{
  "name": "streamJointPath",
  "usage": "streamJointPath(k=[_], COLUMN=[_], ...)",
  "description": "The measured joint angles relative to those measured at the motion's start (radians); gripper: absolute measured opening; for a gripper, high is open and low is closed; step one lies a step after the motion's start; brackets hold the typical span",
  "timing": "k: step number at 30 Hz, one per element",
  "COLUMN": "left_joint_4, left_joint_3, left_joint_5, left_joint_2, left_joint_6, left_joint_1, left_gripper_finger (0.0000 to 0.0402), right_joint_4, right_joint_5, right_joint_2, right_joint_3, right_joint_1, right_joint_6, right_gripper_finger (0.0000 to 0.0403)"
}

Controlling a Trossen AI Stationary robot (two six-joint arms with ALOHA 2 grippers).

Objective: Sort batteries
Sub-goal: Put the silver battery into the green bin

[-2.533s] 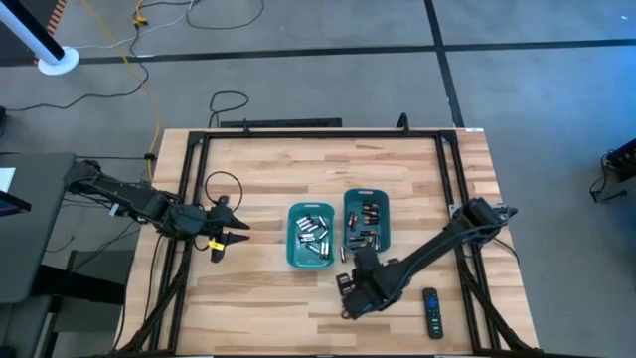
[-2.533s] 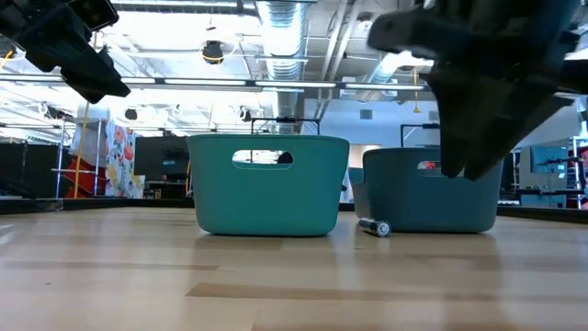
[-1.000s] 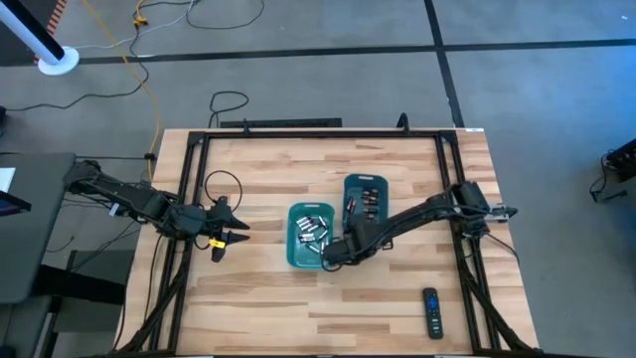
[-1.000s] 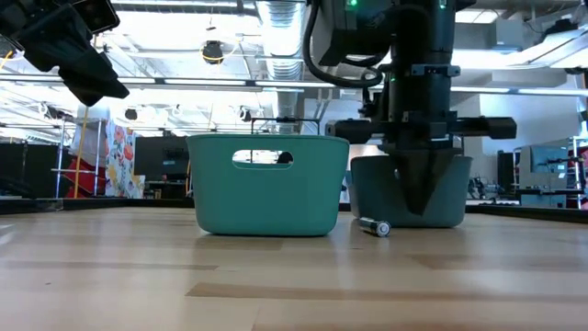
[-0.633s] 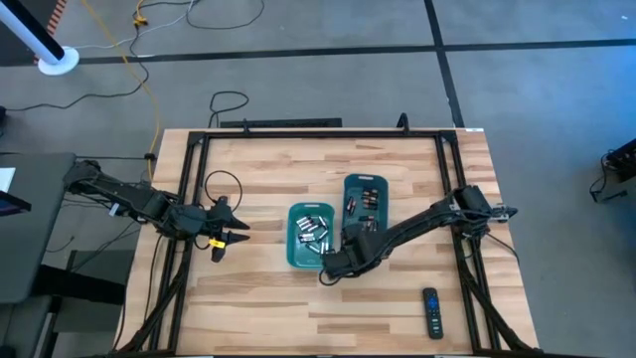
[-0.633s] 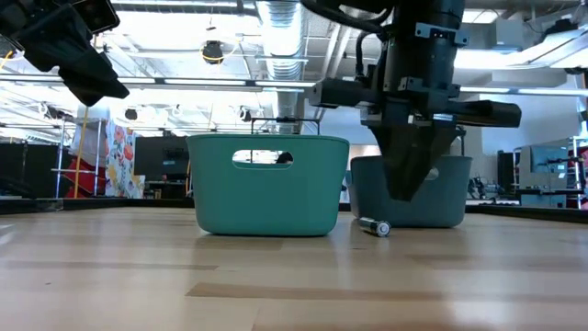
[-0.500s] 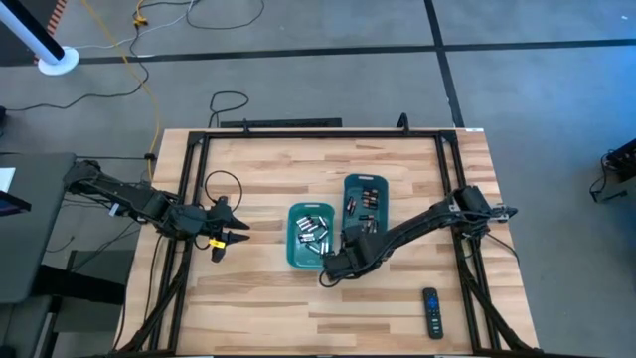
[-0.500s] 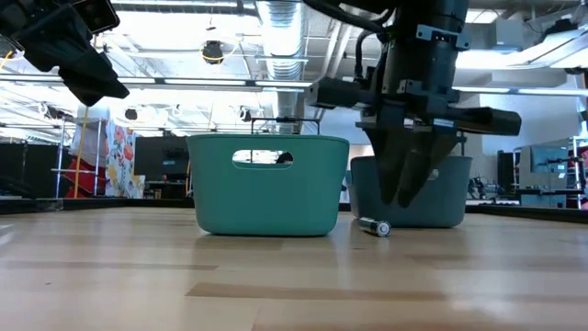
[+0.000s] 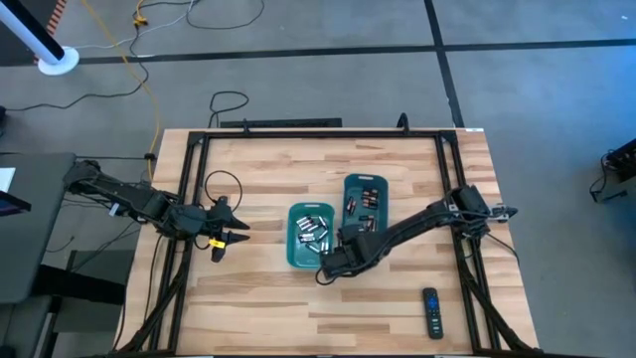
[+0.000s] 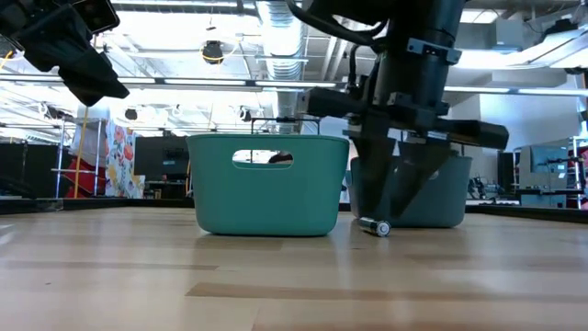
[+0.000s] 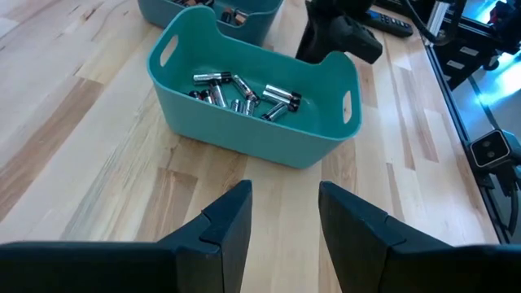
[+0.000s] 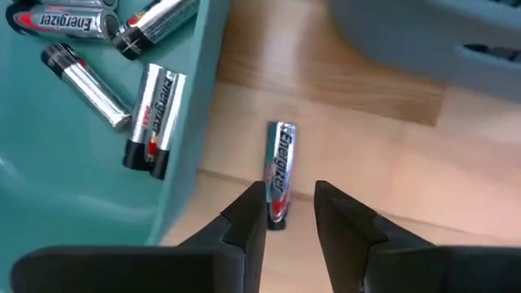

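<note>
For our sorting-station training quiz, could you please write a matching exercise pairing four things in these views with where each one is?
Things:
1. silvery cylindrical battery lying loose
2. black rectangular remote control
3. left tool
4. right tool

Places:
A. off to the table's left side, away from both bins
B. on the wood between the two teal plastic bins
C. near the table's front right corner
D. low over the loose battery, open

Pairs: 1-B, 2-C, 3-A, 4-D

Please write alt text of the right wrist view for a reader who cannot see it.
The right tool is open just above a silver battery lying on the wooden table beside a teal bin. More silver batteries lie inside that bin.
</note>
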Motion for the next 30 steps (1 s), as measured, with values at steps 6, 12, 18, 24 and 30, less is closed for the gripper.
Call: streamJointPath(k=[6,12,18,24,30], left_joint_4=[0.000,0.000,0.001,0.000,0.000], left_joint_3=[0.000,0.000,0.000,0.000,0.000], left_joint_5=[0.000,0.000,0.000,0.000,0.000], left_joint_2=[0.000,0.000,0.000,0.000,0.000], left_joint_6=[-0.005,-0.006,-0.007,-0.008,-0.008], left_joint_1=[0.000,0.000,0.000,0.000,0.000], left_gripper_finger=[0.0137,0.0137,0.0137,0.0137,0.0137], right_joint_4=[0.050,0.203,0.215,0.215,0.214], right_joint_5=[0.006,0.010,0.002,-0.005,-0.011], right_joint_2=[0.000,-0.005,-0.007,-0.005,-0.004], right_joint_3=[-0.027,-0.119,-0.132,-0.133,-0.134], right_joint_1=[-0.008,-0.008,-0.008,-0.008,-0.008], right_joint_6=[-0.007,-0.003,0.003,0.003,0.003], right_gripper_finger=[0.0129,0.0128,0.0128,0.0121,0.0075])
